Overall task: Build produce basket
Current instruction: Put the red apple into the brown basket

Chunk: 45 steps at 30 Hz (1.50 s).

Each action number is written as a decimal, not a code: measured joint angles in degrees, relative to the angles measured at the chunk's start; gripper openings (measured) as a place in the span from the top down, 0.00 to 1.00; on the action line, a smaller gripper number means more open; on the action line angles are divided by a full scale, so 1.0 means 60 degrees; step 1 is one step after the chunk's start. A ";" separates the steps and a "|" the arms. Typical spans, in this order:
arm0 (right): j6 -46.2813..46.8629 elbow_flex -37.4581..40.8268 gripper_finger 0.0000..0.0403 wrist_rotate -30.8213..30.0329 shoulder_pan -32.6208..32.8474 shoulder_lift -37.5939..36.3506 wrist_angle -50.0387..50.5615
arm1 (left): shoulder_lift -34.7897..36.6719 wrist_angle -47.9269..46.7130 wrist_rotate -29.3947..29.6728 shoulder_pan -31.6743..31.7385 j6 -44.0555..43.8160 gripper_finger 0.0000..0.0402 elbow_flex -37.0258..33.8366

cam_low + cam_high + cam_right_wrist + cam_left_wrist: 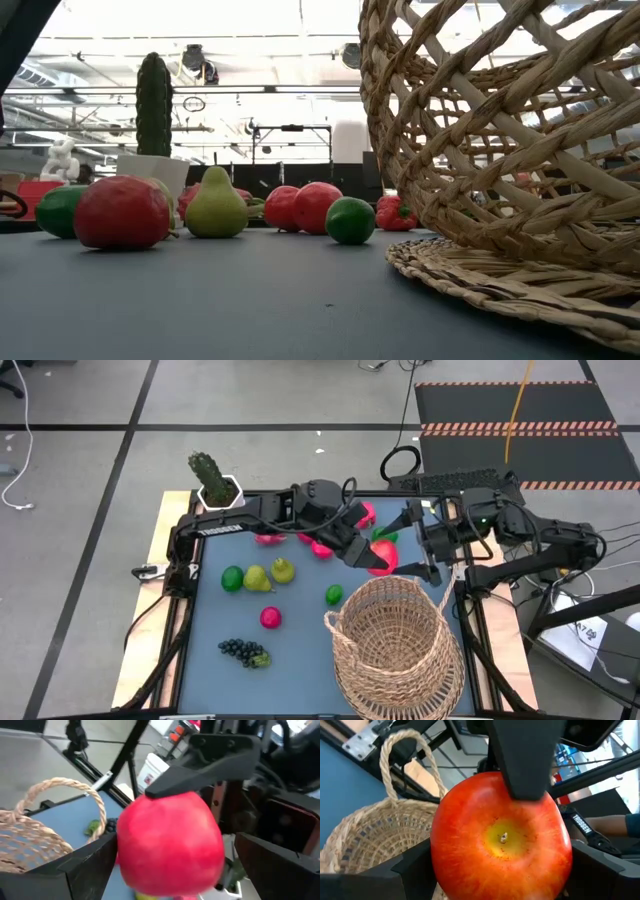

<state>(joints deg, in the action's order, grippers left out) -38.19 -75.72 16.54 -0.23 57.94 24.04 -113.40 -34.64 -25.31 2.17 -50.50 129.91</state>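
Note:
A red apple (383, 564) hangs in the air just beyond the far rim of the basket (395, 650), with my left gripper (372, 558) shut on it. The woven basket, with its loop handle (402, 757), stands at the table's near right. My right gripper (415, 545) faces the apple from the right and is open, with one finger on each side of the apple (170, 845). Limes (232, 577), pears (257, 578), a pink fruit (270, 617), grapes (243, 651) and red fruits (320, 547) lie on the blue table. My left gripper pinches the apple by two opposite sides (440, 862) between its two fingers (407, 875), and the apple's dimpled end (504, 837) faces the wrist. The fingers come about level from the table's left. The apple is lifted clear of table and basket. My right gripper shows a gap at one finger (280, 862); whether the other touches the apple, I cannot tell.
A potted cactus (213, 482) stands at the far left corner. The left arm spans the far middle of the table above the red fruits. The blue surface between the grapes and the basket is free. Cables and a striped mat lie on the floor beyond.

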 joint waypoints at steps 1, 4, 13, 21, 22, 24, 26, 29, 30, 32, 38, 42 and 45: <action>-0.0003 0.0000 0.02 0.0016 0.0045 0.0081 -0.0043 | -0.0004 -0.0016 -0.0028 -0.0013 0.0000 0.15 0.0000; -0.0003 0.0000 0.02 0.0028 0.0190 0.0316 -0.0046 | 0.0000 0.0006 -0.0053 -0.0060 0.0004 0.15 0.0000; -0.0011 0.0000 0.07 -0.0001 0.0552 0.0548 -0.0580 | 0.0000 0.0017 -0.0077 -0.0126 0.0009 0.15 0.0000; -0.0006 0.0000 0.23 -0.0020 0.0562 0.0544 -0.0633 | 0.0000 0.0018 -0.0124 -0.0134 0.0033 0.15 0.0000; -0.0010 0.0000 0.23 -0.0041 0.0562 0.0544 -0.0637 | 0.0000 0.0017 -0.0126 -0.0134 0.0033 0.15 0.0000; -0.0009 0.0000 0.24 -0.0130 0.0569 0.0544 -0.0636 | 0.0000 0.0013 -0.0126 -0.0134 0.0032 0.15 0.0000; 0.0002 0.0000 0.23 -0.0177 0.0569 0.0542 -0.0632 | 0.0003 0.0031 -0.0126 -0.0134 -0.0038 0.15 0.0000; 0.0035 0.0000 0.21 -0.0203 0.0569 0.0537 -0.0629 | 0.0004 0.0044 -0.0110 -0.0134 -0.0184 0.15 0.0000; 0.0072 0.0000 0.21 -0.0206 0.0569 0.0537 -0.0626 | 0.0004 0.0042 -0.0095 -0.0134 -0.0214 0.15 0.0000; 0.0209 0.0000 0.21 -0.0218 0.0569 0.0528 -0.0632 | 0.0007 0.0055 -0.0035 -0.0145 -0.0311 0.13 0.0000; 0.0535 0.0000 0.23 -0.0292 0.0558 0.0473 -0.0610 | 0.0007 0.0294 0.0163 -0.0143 -0.0936 0.02 -0.0006; 0.0773 -0.0025 0.23 -0.0274 0.0558 0.0439 -0.0690 | 0.0007 0.0800 0.0191 -0.0140 -0.0859 0.02 -0.0022; 0.1043 -0.0029 0.22 -0.0285 0.0558 0.0366 -0.0680 | 0.0007 0.0891 0.0172 -0.0080 -0.0848 0.01 -0.0022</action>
<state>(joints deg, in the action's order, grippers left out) -31.92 -75.90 14.83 3.11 60.14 19.96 -113.36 -29.30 -24.28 1.69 -55.59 129.78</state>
